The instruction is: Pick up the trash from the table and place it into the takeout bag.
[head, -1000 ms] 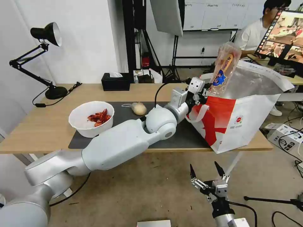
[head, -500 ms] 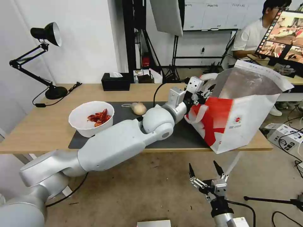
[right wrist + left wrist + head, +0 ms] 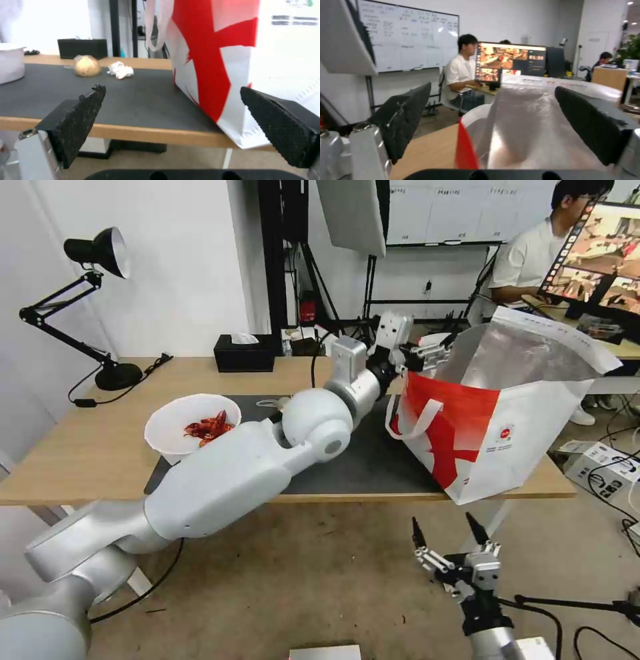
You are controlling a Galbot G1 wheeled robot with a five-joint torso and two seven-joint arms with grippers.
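While outstretched, left end effector [image 3: 427, 351] beside takeout bag [image 3: 513, 433].

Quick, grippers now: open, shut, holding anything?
Left gripper: open, empty, at the takeout bag rim.
Right gripper: open, empty, by the table edge.

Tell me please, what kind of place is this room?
Probably an office or robotics lab used for recording. A whiteboard hangs on the wall, a person sits at a large monitor, and a studio light panel stands behind the table.
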